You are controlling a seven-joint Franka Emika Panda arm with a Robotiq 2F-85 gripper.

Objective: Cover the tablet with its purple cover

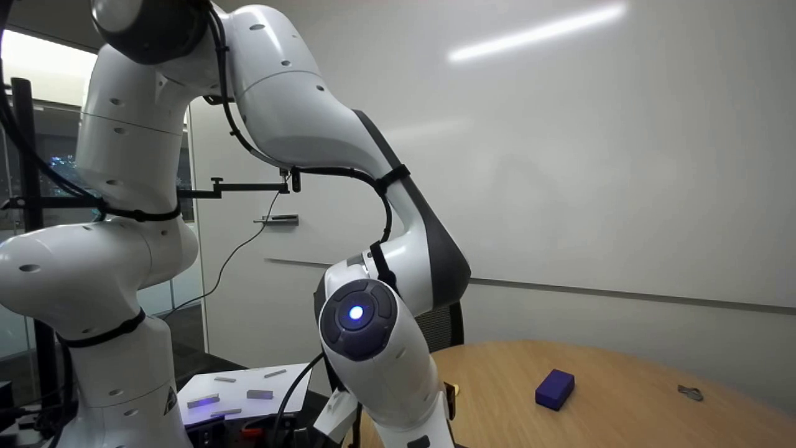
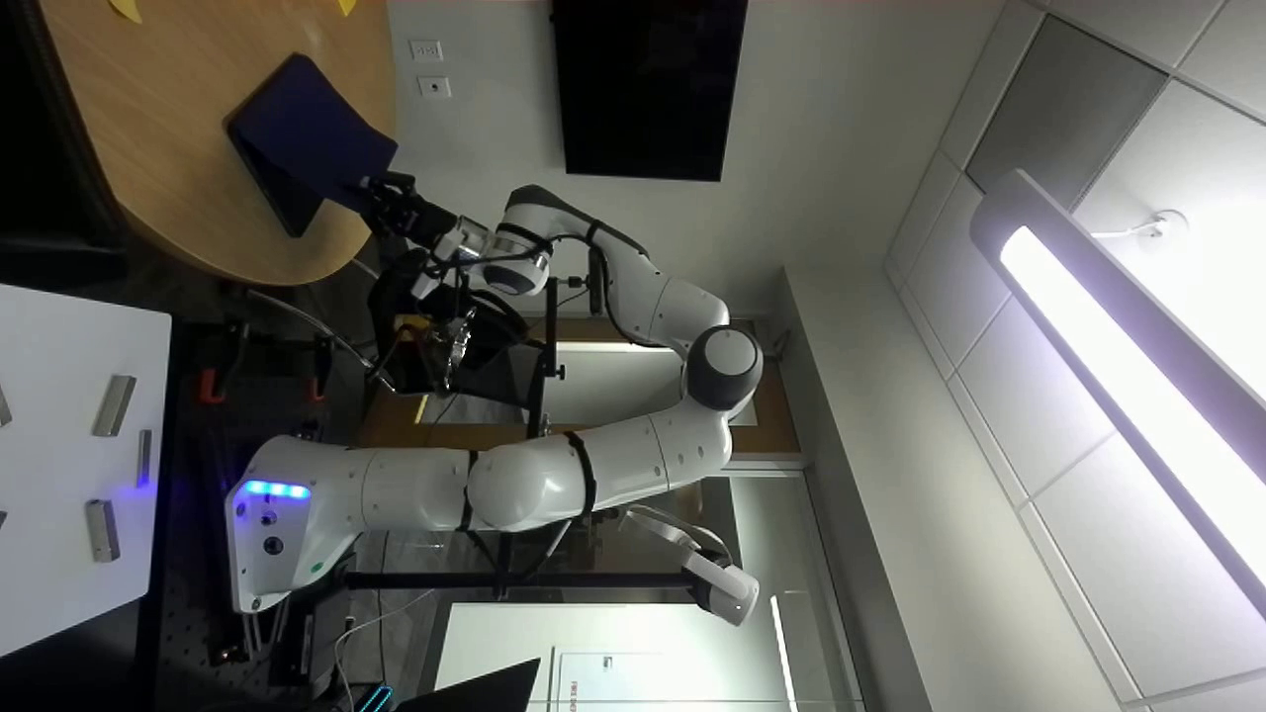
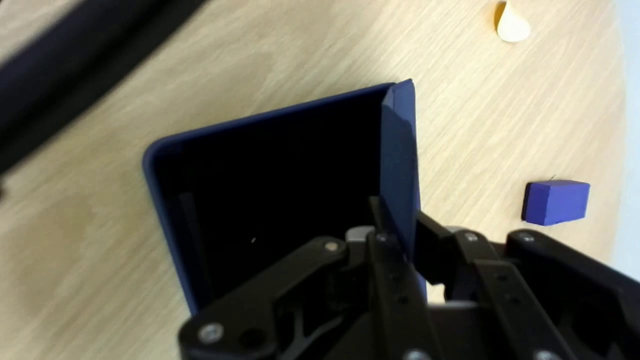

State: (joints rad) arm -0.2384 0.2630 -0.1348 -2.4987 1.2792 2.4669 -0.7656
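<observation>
The purple cover (image 2: 316, 129) is a thin dark blue-purple panel. It is lifted at an angle over the black tablet (image 2: 282, 193) on the round table. In the wrist view the cover (image 3: 398, 155) is seen nearly edge-on, rising at the right side of the tablet (image 3: 280, 165), whose dark face lies inside a navy rim. My gripper (image 3: 397, 212) has its fingers on either side of the cover's raised edge and is shut on it. The gripper also shows at that edge in an exterior view (image 2: 381, 193). Gripper, cover and tablet are out of sight in an exterior view.
A small blue-purple block (image 1: 555, 390) stands on the wooden table (image 1: 497, 367); it also shows in the wrist view (image 3: 557, 202). A grey object (image 1: 690, 392) lies farther right. A yellow piece (image 3: 513, 24) lies beyond the tablet. A white board (image 2: 59, 396) holds several grey bars.
</observation>
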